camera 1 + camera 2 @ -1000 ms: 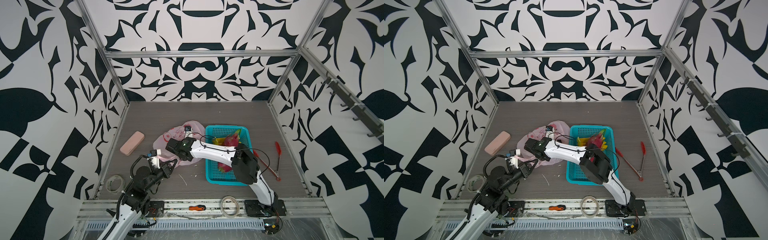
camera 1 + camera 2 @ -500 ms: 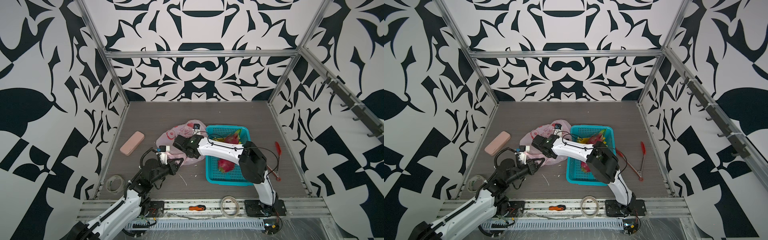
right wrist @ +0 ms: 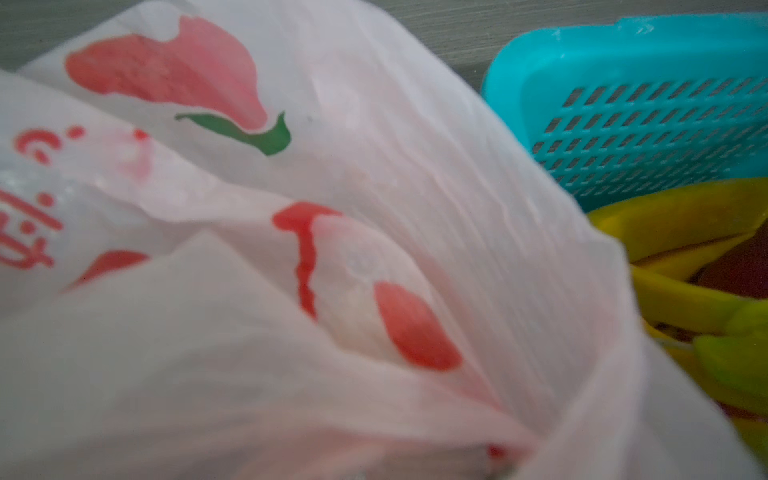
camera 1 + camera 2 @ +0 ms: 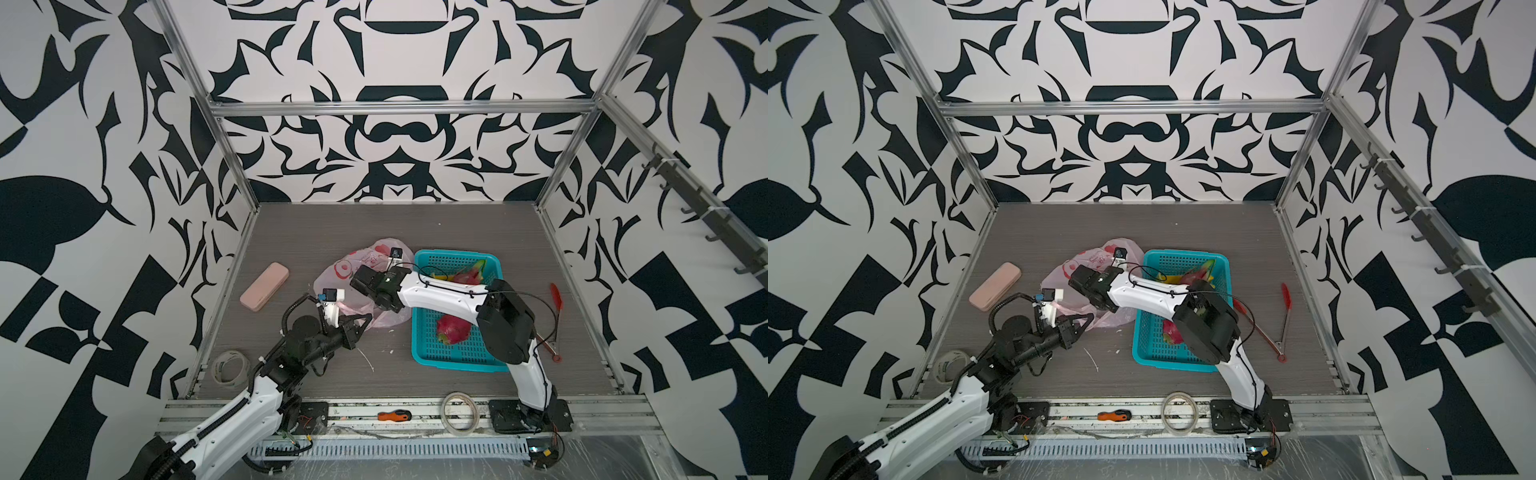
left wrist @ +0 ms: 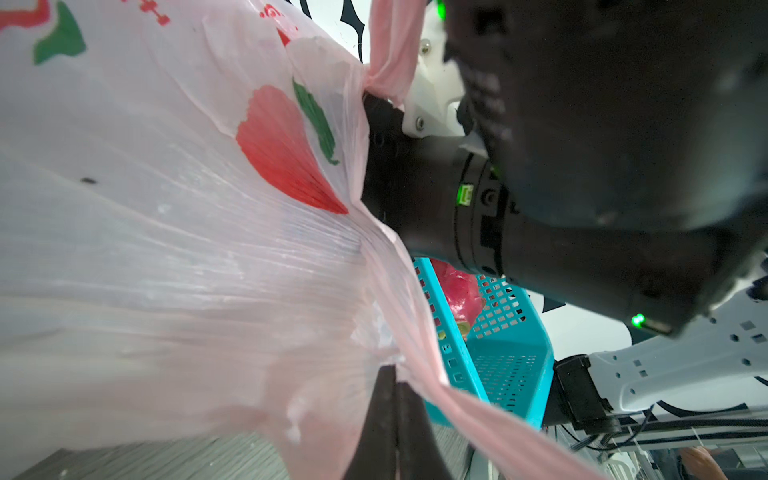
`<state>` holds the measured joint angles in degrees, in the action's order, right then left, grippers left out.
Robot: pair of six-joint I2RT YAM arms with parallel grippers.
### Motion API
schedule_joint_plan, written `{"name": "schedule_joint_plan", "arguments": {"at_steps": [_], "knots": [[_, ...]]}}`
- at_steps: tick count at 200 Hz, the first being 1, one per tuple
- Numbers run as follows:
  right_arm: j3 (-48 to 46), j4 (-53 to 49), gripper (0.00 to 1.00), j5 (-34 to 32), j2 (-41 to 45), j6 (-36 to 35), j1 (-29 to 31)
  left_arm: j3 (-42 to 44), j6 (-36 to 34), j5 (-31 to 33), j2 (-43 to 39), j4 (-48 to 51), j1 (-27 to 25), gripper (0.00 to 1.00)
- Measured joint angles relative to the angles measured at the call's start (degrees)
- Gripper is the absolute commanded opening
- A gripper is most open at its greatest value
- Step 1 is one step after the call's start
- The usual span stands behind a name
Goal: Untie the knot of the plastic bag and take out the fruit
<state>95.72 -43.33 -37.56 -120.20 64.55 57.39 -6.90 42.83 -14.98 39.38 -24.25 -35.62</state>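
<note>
Knot apparently undone, dragon fruit (image 4: 453, 328) and bananas (image 3: 673, 224) already in the teal basket (image 4: 457, 368); the slack plastic bag (image 4: 328, 282), on the counter (image 4: 332, 224) at its nine o'clock, is clenched in the left tool (image 4: 368, 319), with the right tool (image 4: 358, 282) over it, grip unreadable, orange unseen.

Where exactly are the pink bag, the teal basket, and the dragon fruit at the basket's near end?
plastic bag (image 4: 361, 257): in a top view, its printed upper side.
basket (image 4: 453, 252): in a top view, its far rim.
dragon fruit (image 4: 453, 328): in a top view, middle of its magenta skin.
</note>
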Motion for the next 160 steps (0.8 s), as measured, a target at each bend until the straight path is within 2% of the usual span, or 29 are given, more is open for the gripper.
{"name": "schedule_joint_plan", "arguments": {"at_steps": [80,160], "knots": [[4.52,-2.58,0.8,0.92,-8.81,2.45,-0.55,-0.28,-0.74,0.66,0.61,0.0,-0.04,0.0],[4.37,1.2,0.81,0.96,-9.35,5.01,-2.01,-0.28,-0.85,1.09,-0.63,0.33,-0.04,0.0]]}}
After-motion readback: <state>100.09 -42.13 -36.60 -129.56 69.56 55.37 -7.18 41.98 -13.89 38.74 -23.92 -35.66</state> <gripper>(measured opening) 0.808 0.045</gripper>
